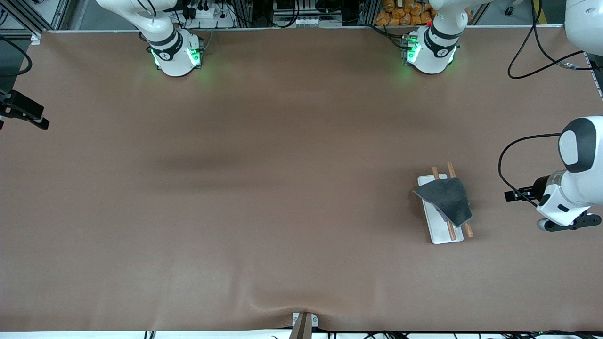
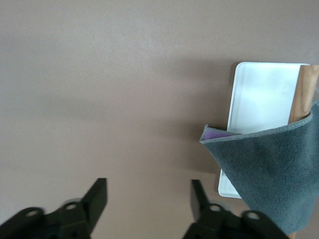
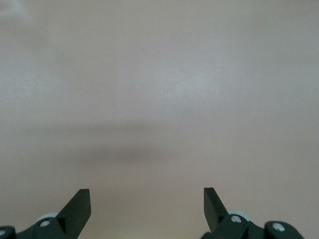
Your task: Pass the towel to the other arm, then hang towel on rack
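Observation:
The dark grey towel (image 1: 447, 197) hangs folded over the two brown rods (image 1: 451, 167) of the rack, whose white tray base (image 1: 440, 230) lies toward the left arm's end of the table. In the left wrist view the towel (image 2: 271, 169) covers part of the tray (image 2: 259, 94) and one rod (image 2: 304, 94). My left gripper (image 1: 572, 222) is open and empty above bare table beside the rack, apart from it; its open jaws show in the left wrist view (image 2: 149, 191). My right gripper (image 3: 147, 196) is open and empty over bare table.
Both arm bases (image 1: 176, 54) (image 1: 431, 52) stand along the table's back edge. A black cable (image 1: 532, 52) loops near the left arm's corner. My right gripper (image 1: 23, 113) juts in at the right arm's end. A small clamp (image 1: 304, 322) sits at the front edge.

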Controlling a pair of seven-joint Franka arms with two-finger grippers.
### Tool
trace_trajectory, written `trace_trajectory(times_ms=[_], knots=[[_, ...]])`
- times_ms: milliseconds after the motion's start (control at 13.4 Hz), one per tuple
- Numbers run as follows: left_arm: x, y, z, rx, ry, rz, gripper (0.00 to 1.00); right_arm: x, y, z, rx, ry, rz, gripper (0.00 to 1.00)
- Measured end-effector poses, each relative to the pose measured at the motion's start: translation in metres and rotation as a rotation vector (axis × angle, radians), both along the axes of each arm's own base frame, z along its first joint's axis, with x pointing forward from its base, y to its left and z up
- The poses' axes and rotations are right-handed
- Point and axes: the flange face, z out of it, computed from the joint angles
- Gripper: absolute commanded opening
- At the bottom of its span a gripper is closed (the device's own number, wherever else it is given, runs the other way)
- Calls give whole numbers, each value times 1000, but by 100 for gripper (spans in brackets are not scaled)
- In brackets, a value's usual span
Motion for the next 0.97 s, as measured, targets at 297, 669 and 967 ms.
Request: trace_trajectory(times_ms=[297,669,967], knots=[[8,-14,59,4,-107,-21,100,0,12,0,0,5,21,100],[-19,-80,174,5,-245,-116,100,0,12,0,0,5,22,100],[-42,-100,215,16,-241,-138,100,0,15,0,0,5,27,100]])
